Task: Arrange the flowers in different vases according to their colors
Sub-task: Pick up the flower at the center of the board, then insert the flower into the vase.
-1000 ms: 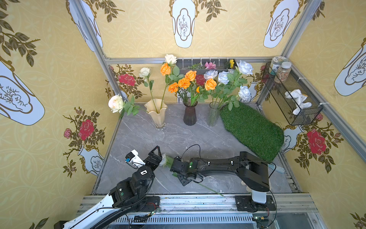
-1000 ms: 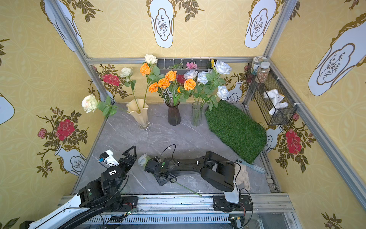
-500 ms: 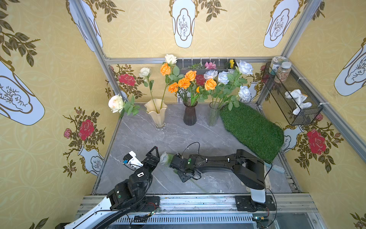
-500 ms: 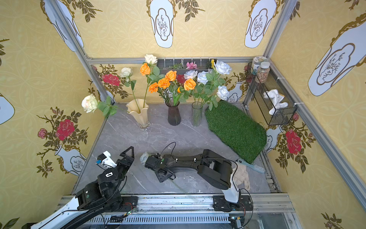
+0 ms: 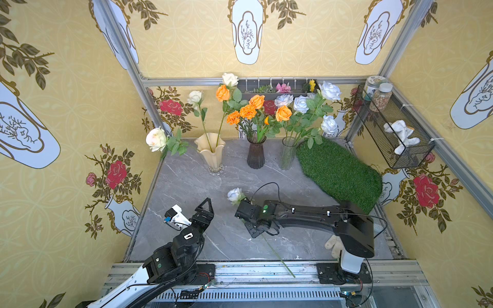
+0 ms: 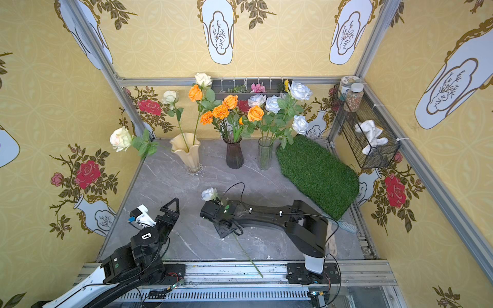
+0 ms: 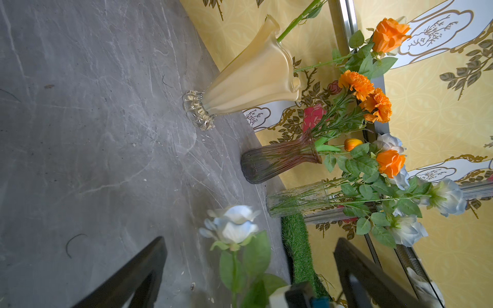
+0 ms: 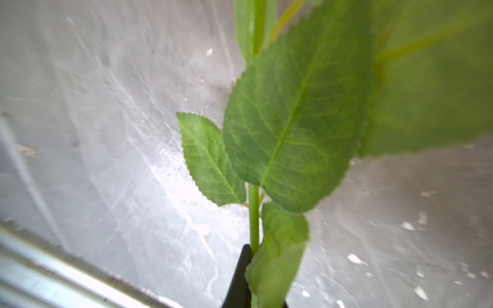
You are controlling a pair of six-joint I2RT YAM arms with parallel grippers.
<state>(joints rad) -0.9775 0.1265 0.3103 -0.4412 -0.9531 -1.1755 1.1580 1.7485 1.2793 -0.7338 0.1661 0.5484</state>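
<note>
A pale blue-white rose (image 5: pixel 234 194) (image 6: pixel 209 194) (image 7: pixel 234 226) hangs low over the marble floor, its long stem (image 5: pixel 277 257) (image 8: pixel 253 213) slanting to the front rail. My right gripper (image 5: pixel 252 225) (image 6: pixel 224 226) (image 8: pixel 253 250) is shut on that stem just below the leaves. My left gripper (image 5: pixel 190 210) (image 6: pixel 157 210) (image 7: pixel 248 269) stands open to the left of the rose, holding nothing. At the back stand the cream-yellow vase (image 5: pixel 210 152) (image 6: pixel 188 152), the dark purple vase (image 5: pixel 256 157) (image 6: pixel 234 157) and the clear glass vase (image 5: pixel 288 154) (image 6: pixel 265 154), all with flowers.
A green grass mat (image 5: pixel 338 170) lies at the right back. A black wire basket (image 5: pixel 394 128) with jars hangs on the right wall. A cream rose (image 5: pixel 156 140) leans far left out of the cream-yellow vase. An orange rose (image 5: pixel 222 92) also stands in that vase.
My right gripper has shut on the rose's stem and drawn it up and toward the back; the bloom has shifted away from the front. The left gripper has stayed open, barely moving.
</note>
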